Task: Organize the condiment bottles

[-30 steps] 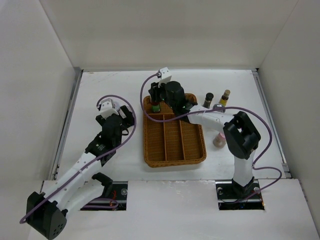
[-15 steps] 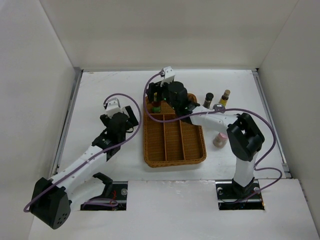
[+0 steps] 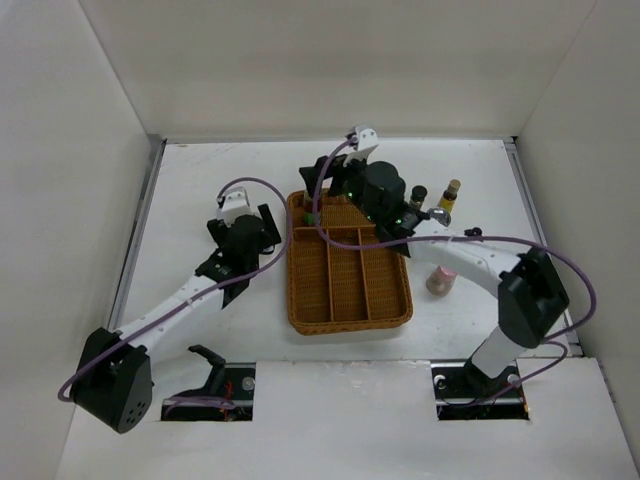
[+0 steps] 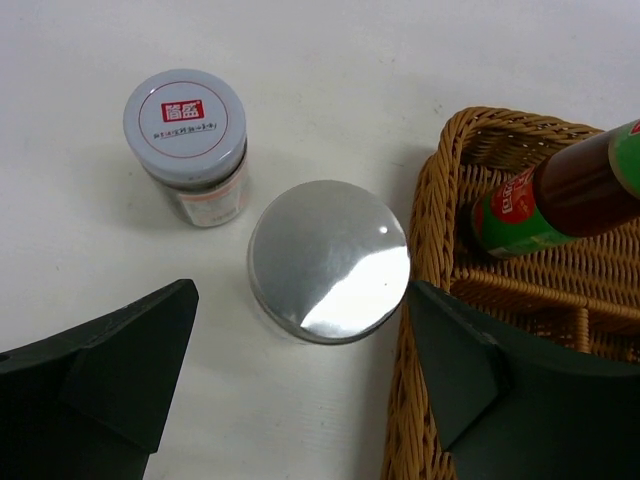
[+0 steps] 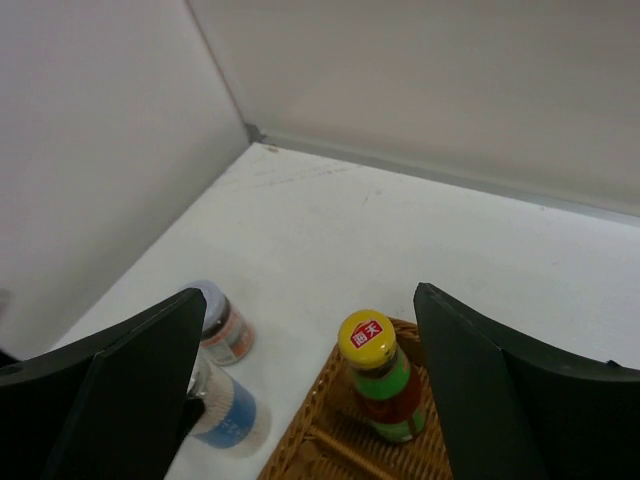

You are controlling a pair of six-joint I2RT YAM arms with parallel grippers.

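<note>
Upright jar (image 4: 329, 260), shiny silver lid, stands between the fingers of the spread left gripper (image 4: 300, 300), slightly toward 1 o'clock.

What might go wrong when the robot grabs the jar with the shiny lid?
The shiny-lidded jar sits right beside the basket rim, so one finger of the open left gripper might catch the wicker. The other finger might bump the grey-lidded jar close by and tip it.

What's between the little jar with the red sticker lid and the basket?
A jar with a shiny silver lid, close beside the basket. The left wrist view shows it.
</note>
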